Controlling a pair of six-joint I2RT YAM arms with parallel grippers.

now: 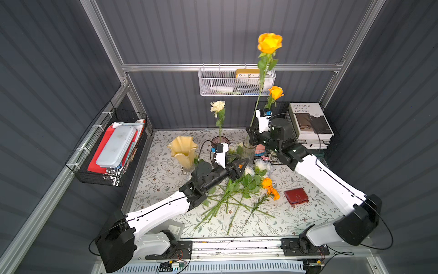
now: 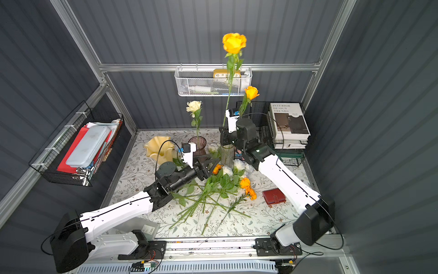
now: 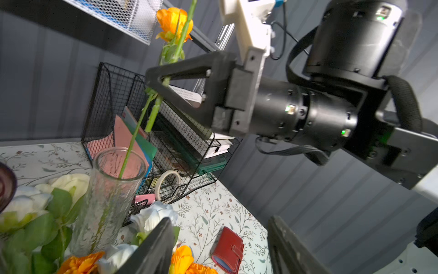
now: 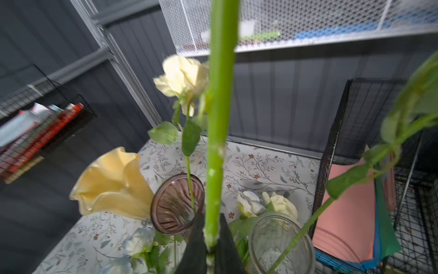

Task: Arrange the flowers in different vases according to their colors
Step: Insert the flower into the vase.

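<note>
Two fingers [image 4: 195,249] of the right gripper [image 4: 211,248] are clamped on the lower stem of a tall orange rose [image 1: 269,42], holding it upright close to the clear glass vase [image 3: 109,197]. In the left wrist view the stem's cut end hangs above the rim, not inside. A second orange rose [image 1: 275,92] stands in that vase.

The left gripper [image 3: 219,220] hovers high over the loose flowers [image 1: 247,182] lying on the table [image 1: 156,180]. Its fingers [image 3: 154,246] are spread well apart with nothing between them.

A cream rose [image 4: 182,73] stands in the purple vase [image 4: 177,204], and the yellow ruffled vase [image 4: 113,185] is just beside it.

The held rose's bloom is cut off in both wrist views. In both top views the right gripper covers the stem's end and part of the clear vase's mouth, and blooms and leaves hide that vase's foot. The right wrist view is blurred at its edges.
</note>
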